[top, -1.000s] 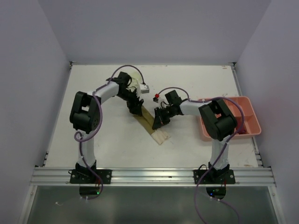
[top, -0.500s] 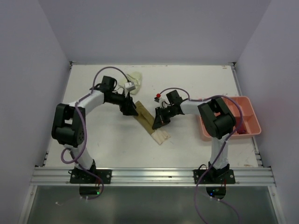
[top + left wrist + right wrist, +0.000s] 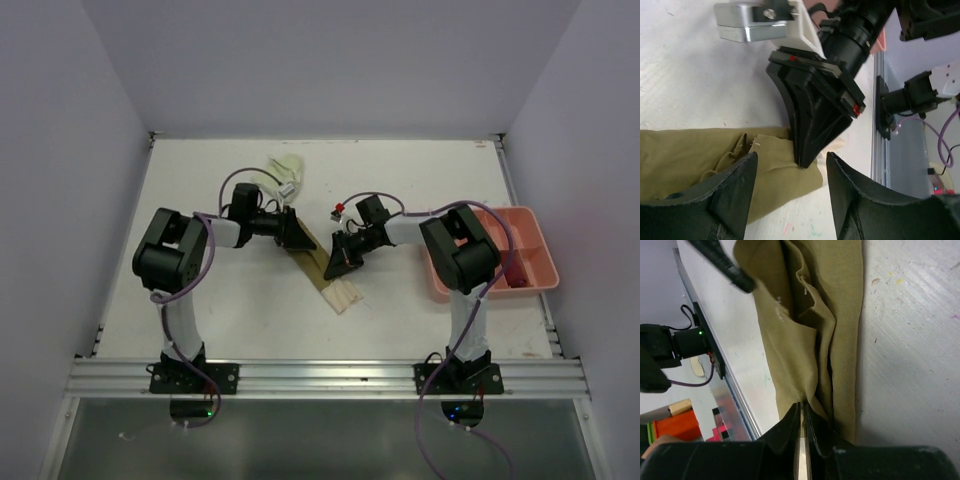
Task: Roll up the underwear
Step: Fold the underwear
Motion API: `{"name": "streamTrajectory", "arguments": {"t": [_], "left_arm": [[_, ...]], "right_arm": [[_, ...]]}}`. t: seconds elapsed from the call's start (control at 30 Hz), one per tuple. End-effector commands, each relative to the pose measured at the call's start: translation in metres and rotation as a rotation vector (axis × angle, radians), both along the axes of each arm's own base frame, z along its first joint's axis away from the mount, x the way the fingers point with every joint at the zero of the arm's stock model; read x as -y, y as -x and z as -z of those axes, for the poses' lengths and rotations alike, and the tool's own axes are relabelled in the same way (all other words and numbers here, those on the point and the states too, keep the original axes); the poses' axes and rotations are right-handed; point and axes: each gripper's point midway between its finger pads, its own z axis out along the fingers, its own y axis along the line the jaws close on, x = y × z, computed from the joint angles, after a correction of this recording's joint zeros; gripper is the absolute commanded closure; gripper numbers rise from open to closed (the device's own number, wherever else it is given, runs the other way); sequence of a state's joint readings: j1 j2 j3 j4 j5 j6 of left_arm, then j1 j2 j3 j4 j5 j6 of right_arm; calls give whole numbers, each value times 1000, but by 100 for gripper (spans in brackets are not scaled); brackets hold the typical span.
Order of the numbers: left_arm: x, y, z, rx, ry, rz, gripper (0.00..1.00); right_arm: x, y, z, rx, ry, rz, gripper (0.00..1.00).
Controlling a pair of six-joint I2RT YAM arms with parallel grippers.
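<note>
An olive-tan underwear [image 3: 318,265] lies folded in a long strip on the table, with a cream piece [image 3: 345,295] at its near end. My right gripper [image 3: 341,258] is shut on a fold of the olive-tan cloth [image 3: 805,340], its jaws pinched together [image 3: 802,409]. My left gripper [image 3: 291,232] is open at the strip's far end. In the left wrist view its fingers [image 3: 730,192] spread over the cloth's corner [image 3: 715,155], facing the right gripper [image 3: 815,120]. A pale yellow-green garment [image 3: 287,166] lies at the back.
A salmon-pink tray [image 3: 545,250] stands at the right edge, with something dark red [image 3: 520,283] in a near compartment. Walls enclose the table on three sides. The metal rail [image 3: 320,375] runs along the near edge.
My left arm has folded its elbow down and left. Its gripper has swung round at the strip's far end, uncovering the pale garment behind. My right gripper has barely moved.
</note>
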State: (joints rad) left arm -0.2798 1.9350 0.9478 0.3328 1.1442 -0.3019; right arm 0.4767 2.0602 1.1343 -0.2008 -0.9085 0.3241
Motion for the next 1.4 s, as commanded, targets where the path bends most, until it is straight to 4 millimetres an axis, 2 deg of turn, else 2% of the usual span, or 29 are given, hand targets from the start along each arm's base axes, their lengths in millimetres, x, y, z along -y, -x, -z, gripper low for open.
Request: {"name": "streamTrajectory", "arguments": {"t": [0.0,0.07,0.17,0.2,0.3,0.33,0.37,0.47,0.5,0.53,0.63,0.67,0.77,0.8,0.87,0.93,1.07,1.13,1.17,1.2,1.23,1.27,1.3,1.33,1.37], "left_arm": [[5,-27,11,-54,16,-81,39],[6,-29,15,-87,30,-101,39],[8,-34,24,-125,40,-130,39],[7,-34,27,-138,39,-141,39],[6,-39,38,-177,40,-177,38],[6,-41,42,-185,37,-186,37],[6,-40,43,-195,38,-186,37],[6,-41,47,-210,32,-184,36],[6,-41,50,-217,27,-183,36],[6,-42,52,-216,15,-176,36],[4,-43,59,-217,-21,-170,36],[4,-43,60,-215,-25,-170,36],[2,-42,62,-212,-40,-171,35],[2,-43,63,-211,-46,-172,35],[1,-42,66,-216,-58,-170,35],[0,-43,69,-223,-68,-168,35],[1,-46,67,-195,-68,-142,35],[4,-53,56,-154,-51,-114,32],[5,-57,50,-133,-43,-105,30],[5,-61,40,-104,-27,-93,20],[8,-70,23,-47,-8,-64,16],[8,-76,14,-18,-5,-59,12],[6,-86,-7,42,5,-69,0],[4,-95,-22,104,-3,-70,0],[1,-100,-34,138,-9,-81,0]], "right_arm": [[0,-2,-1,-17,3,9,87],[0,-4,-5,-17,-6,14,86],[0,-10,-21,18,-21,6,74],[1,-10,-31,31,-18,4,68],[3,-18,-56,118,-25,9,64],[4,-18,-74,167,-41,12,63],[5,-20,-82,189,-45,26,64],[2,-12,-95,181,-79,56,72],[0,-11,-95,180,-91,56,79],[-1,-3,-84,147,-77,42,83],[-4,9,-69,98,-83,2,92],[-5,12,-58,70,-74,-11,93],[-3,18,-40,47,-54,-46,93],[1,22,-26,6,-20,-54,94],[10,17,-11,31,22,-60,95],[19,11,-4,33,24,-33,96],[21,10,7,8,10,-12,96],[18,19,14,-34,-9,-2,96],[13,16,14,-34,-29,15,96],[10,19,16,-45,-36,16,96],[6,30,24,-78,-35,6,96],[0,33,24,-114,-39,31,96],[-12,26,22,-70,-87,39,96],[-19,36,24,-91,-100,40,96],[-35,25,15,-89,-168,90,96]]}}
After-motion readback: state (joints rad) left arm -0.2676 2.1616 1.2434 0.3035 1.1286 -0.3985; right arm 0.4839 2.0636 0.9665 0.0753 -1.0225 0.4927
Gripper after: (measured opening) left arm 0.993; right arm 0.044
